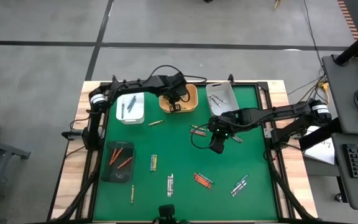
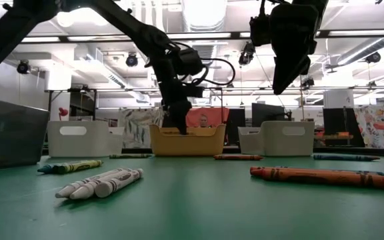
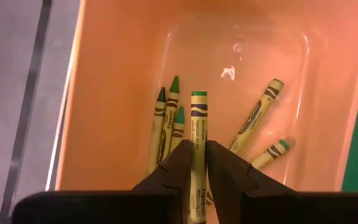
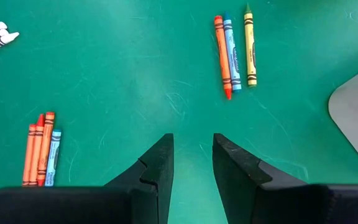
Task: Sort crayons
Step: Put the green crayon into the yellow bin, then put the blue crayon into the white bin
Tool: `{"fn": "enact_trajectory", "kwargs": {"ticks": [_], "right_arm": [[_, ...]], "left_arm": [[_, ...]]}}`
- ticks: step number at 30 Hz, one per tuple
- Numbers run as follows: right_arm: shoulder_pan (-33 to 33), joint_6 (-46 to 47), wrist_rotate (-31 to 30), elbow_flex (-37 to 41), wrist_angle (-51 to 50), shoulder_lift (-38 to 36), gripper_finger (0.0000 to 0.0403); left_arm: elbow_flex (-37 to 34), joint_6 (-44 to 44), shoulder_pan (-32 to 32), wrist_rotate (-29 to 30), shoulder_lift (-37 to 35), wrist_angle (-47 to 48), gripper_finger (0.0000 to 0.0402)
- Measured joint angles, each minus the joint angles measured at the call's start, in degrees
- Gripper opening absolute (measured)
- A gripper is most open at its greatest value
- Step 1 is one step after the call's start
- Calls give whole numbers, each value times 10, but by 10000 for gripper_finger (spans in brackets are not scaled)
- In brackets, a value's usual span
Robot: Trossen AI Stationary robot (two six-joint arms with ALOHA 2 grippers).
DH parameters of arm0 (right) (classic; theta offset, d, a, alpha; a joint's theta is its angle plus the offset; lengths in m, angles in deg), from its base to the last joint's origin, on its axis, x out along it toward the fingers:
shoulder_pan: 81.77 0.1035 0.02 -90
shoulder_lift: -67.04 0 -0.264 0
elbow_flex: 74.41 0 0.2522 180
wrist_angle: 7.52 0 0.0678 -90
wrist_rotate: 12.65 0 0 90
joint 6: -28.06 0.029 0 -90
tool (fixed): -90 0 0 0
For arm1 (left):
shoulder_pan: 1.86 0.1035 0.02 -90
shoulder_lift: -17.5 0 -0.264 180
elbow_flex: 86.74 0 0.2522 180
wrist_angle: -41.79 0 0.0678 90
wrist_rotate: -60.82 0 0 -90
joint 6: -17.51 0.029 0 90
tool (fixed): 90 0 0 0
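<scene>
Green felt covers the table (image 1: 179,155), with open workshop floor behind it and four trays along the far and left sides: a white one (image 1: 130,107) far left, an orange tray (image 1: 180,99) at far centre, a grey one (image 1: 221,96) far right, and a dark one (image 1: 117,160) near left.

Over the orange tray the left gripper (image 3: 197,163) has reached in. Between its fingers lies a yellow-green crayon (image 3: 197,140), its long axis running straight out ahead along the jaws. The fingers sit close on either side of it, but whether they are pinching it or have just let go I cannot tell. Several other crayons of the same colour (image 3: 166,121) lie under it on the tray floor, so this one looks to be in the right place; to my eye the drop is being made or is just done.

The right gripper (image 4: 191,163) hangs above the felt around mid-table, right of centre, jaws parted and holding nothing. What matters for its coming pick is the loose trio of crayons (image 4: 234,50) ahead of it: orange, blue and yellow-olive, side by side. They lie a little off to one side of the jaw line, with their long axes roughly in line with the gripper's reach, so the fingers would close across the thin width. A second cluster (image 4: 40,149), orange with one blue, lies beside the gripper on the other side. More crayons (image 1: 202,180) are scattered toward the near edge, nearer the right arm than the left.
</scene>
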Motion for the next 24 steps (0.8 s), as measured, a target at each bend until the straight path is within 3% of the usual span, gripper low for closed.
{"fn": "enact_trajectory", "kwargs": {"ticks": [6,10,17,24], "right_arm": [[0,0,0,0,0,0,100],[0,16,1,0,-4,0,100],[17,80,5,2,-37,0,100],[80,125,21,6,-109,0,100]], "left_arm": [[0,-13,0,0,-3,-3,57],[2,-72,-13,1,-20,9,59],[-4,-120,-71,0,-113,7,54],[-43,-127,-151,0,-215,-45,54]]}}
